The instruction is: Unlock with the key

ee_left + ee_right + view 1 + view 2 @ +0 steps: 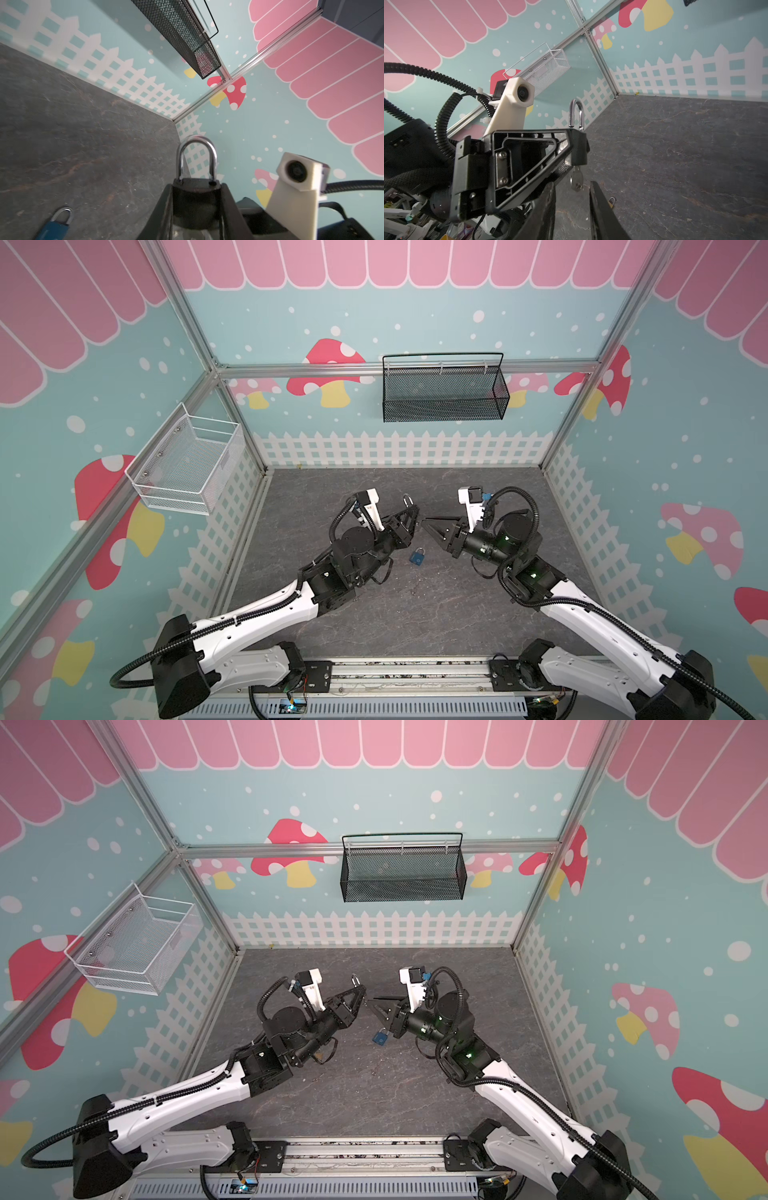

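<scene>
1. The padlock (196,197) was pinched by its black body in the left gripper (413,515). It was held above the table (415,614) near the middle, with the shackle (576,112) upward.
2. The key (576,180) was seen lodged in the padlock's underside, hanging down from it.
3. The right gripper (572,185) was pointed at the left one with its jaws spread. The key was framed just off their tips, and whether it was touched could not be told.
4. In the right wrist view, one shackle leg was seen raised clear of the body.
5. The key's top was closely flanked by the left gripper's lower finger.
6. A blue lock (417,556) was left flat on the table beneath the gap between the grippers, apart from both.
7. A black basket (442,393) was hung on the back wall and a white basket (187,464) on the left wall, both well apart from the grippers.
</scene>
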Controlling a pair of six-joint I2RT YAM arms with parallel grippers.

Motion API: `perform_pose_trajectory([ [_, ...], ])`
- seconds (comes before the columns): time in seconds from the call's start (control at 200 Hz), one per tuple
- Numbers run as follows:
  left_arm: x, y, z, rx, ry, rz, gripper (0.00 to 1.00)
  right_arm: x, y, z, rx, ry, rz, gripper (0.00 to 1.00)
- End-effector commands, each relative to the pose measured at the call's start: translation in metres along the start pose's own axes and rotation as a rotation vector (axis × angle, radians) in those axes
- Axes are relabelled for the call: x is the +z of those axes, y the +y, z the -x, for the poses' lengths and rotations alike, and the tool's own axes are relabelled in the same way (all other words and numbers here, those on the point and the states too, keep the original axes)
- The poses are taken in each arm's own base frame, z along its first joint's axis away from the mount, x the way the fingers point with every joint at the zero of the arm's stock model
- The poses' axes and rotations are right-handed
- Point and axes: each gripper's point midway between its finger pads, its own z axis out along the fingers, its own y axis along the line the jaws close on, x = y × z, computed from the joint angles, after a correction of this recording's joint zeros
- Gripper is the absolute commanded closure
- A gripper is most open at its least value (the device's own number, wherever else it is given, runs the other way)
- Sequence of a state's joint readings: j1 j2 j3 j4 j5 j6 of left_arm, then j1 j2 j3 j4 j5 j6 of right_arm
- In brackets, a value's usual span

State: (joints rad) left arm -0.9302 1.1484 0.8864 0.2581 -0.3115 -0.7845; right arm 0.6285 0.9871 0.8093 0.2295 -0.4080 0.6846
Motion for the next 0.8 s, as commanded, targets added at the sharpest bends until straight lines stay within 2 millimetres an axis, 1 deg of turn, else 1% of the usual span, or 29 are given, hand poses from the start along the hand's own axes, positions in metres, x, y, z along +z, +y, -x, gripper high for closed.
perform_pose_trajectory([
  [0.0, -0.015, 0.003, 0.002, 0.415, 0.01, -0.007, 1.0, -0.02, -0.009, 0.015, -0.148, 0.026, -0.161, 0.45],
  [0.085, -0.017, 0.017, -0.016, 0.618, 0.05, 0.001, 1.0, -0.017, -0.02, 0.01, -0.174, 0.14, -0.24, 0.4],
  [0.155, -0.015, 0.028, -0.029, 0.743, 0.074, 0.018, 1.0, -0.011, -0.023, 0.004, -0.19, 0.236, -0.251, 0.36],
  [0.19, -0.013, 0.036, -0.029, 0.79, 0.058, 0.068, 1.0, -0.009, -0.026, 0.0, -0.192, 0.275, -0.266, 0.35],
  [0.26, -0.009, 0.041, -0.035, 0.857, 0.04, 0.086, 1.0, -0.004, -0.032, -0.003, -0.21, 0.332, -0.3, 0.32],
  [0.33, -0.005, 0.042, -0.039, 0.886, 0.035, 0.086, 1.0, 0.001, -0.033, -0.006, -0.228, 0.377, -0.32, 0.3],
  [0.445, -0.002, 0.04, -0.043, 0.896, 0.013, 0.064, 1.0, 0.01, -0.042, -0.014, -0.235, 0.446, -0.36, 0.27],
  [0.58, 0.0, 0.038, -0.048, 0.905, 0.015, 0.045, 1.0, 0.016, -0.052, -0.008, -0.256, 0.457, -0.418, 0.25],
  [0.69, 0.001, 0.036, -0.052, 0.915, 0.019, 0.032, 1.0, 0.027, -0.053, -0.01, -0.264, 0.487, -0.412, 0.25],
  [0.795, 0.002, 0.037, -0.054, 0.922, 0.024, 0.033, 1.0, 0.028, -0.063, -0.009, -0.274, 0.504, -0.468, 0.24],
])
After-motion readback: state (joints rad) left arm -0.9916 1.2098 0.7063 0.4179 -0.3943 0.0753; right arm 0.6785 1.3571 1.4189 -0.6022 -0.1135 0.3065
